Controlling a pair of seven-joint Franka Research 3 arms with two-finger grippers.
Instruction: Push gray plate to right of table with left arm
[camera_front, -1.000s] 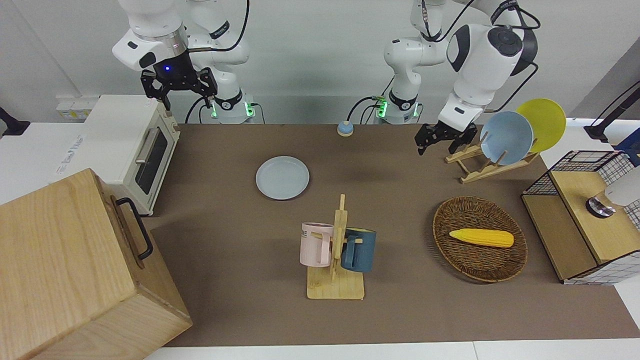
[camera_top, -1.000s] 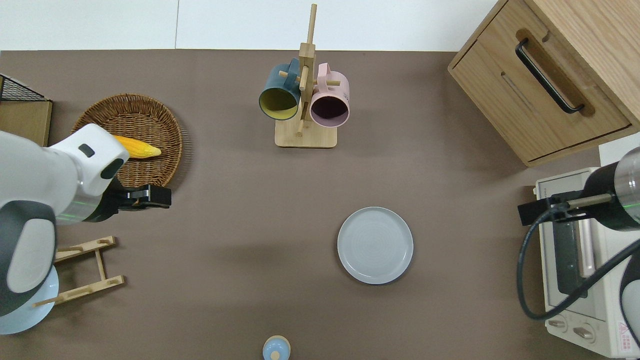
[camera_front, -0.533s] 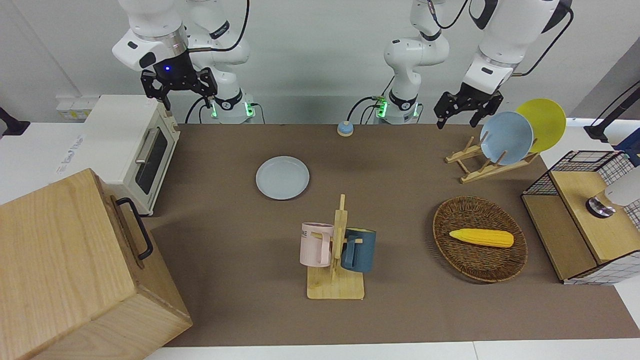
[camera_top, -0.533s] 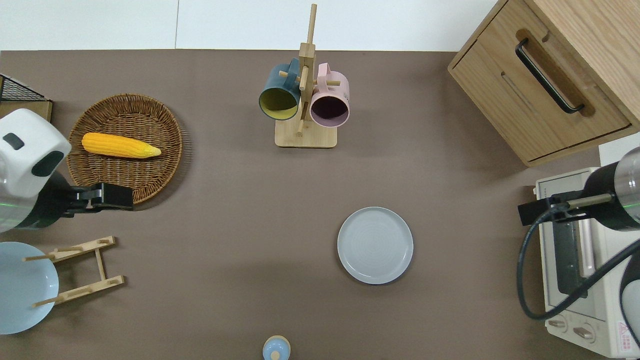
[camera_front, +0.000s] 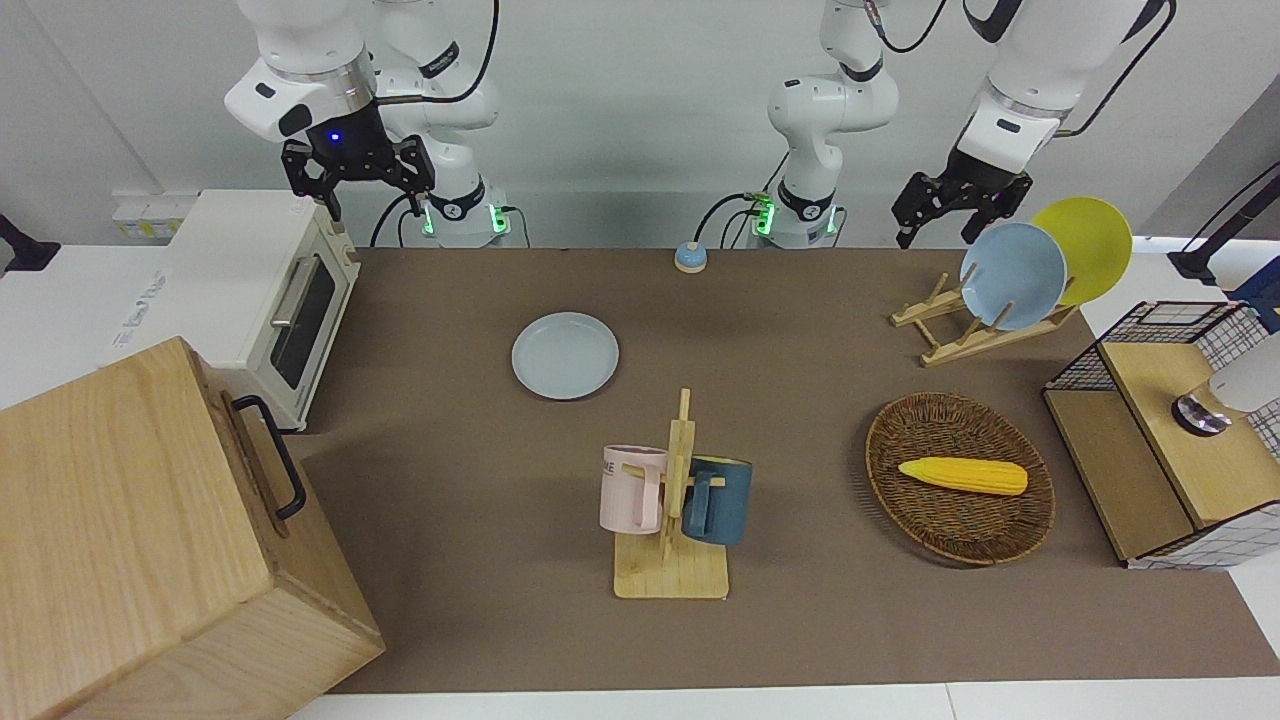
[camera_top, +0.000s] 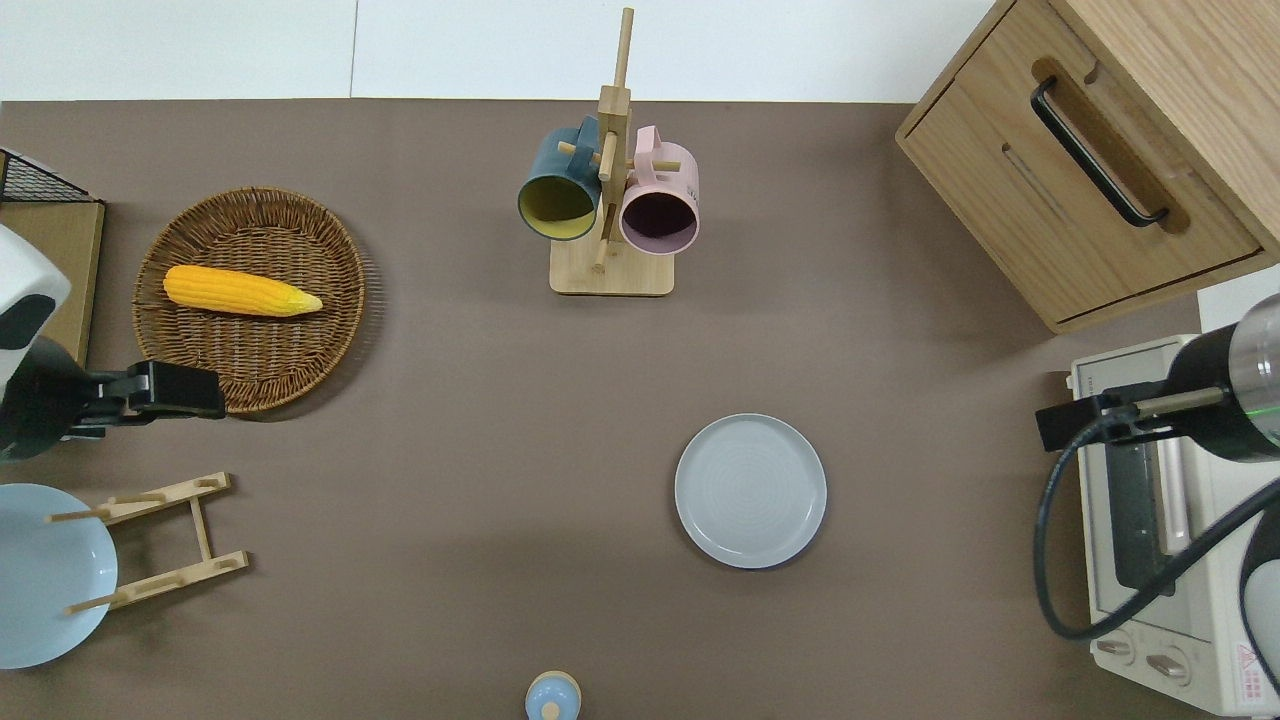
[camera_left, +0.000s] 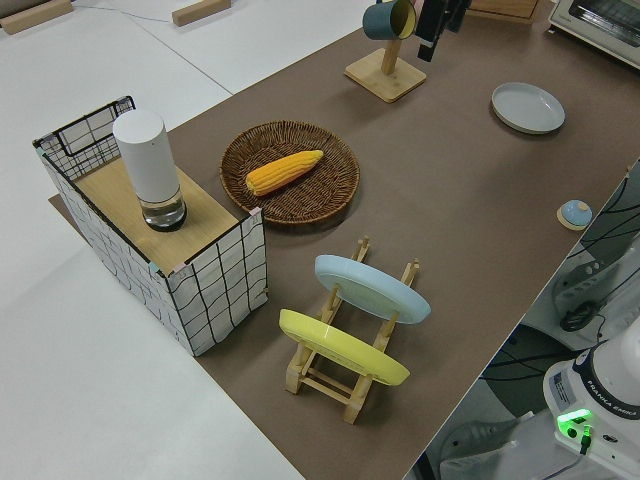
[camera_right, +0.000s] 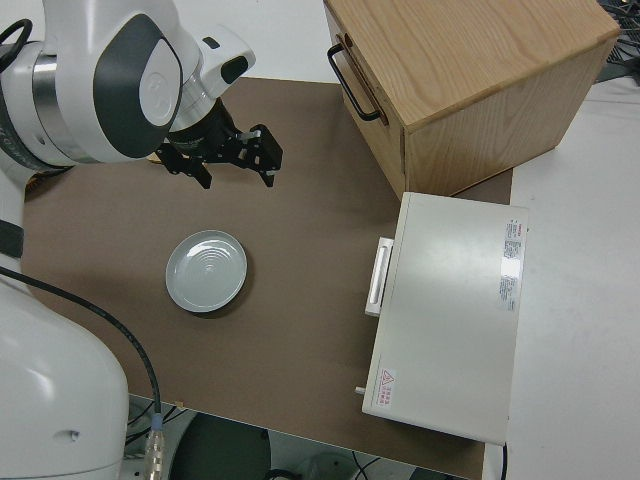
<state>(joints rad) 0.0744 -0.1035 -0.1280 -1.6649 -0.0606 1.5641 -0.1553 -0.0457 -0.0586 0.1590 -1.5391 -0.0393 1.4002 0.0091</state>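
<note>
The gray plate (camera_front: 565, 355) lies flat on the brown table (camera_front: 800, 620), toward the right arm's end and well apart from both grippers; it also shows in the overhead view (camera_top: 750, 490), the left side view (camera_left: 527, 106) and the right side view (camera_right: 206, 270). My left gripper (camera_front: 938, 230) is open and empty, up in the air. In the overhead view the left gripper (camera_top: 205, 392) is over the edge of the wicker basket (camera_top: 250, 350) nearest the robots, beside the dish rack. My right gripper (camera_front: 355, 190) is parked, open and empty.
A mug rack (camera_front: 672, 500) with a pink and a dark blue mug stands mid-table. The basket holds a corn cob (camera_front: 962, 476). A dish rack (camera_front: 985, 325) holds a sky-blue and a yellow plate. A toaster oven (camera_front: 270, 290), a wooden cabinet (camera_front: 150, 540) and a wire shelf (camera_front: 1180, 430) stand at the ends.
My left arm has risen and drawn back toward its own end of the table, uncovering the corn cob and the dish rack. The gray plate and the right arm have not moved.
</note>
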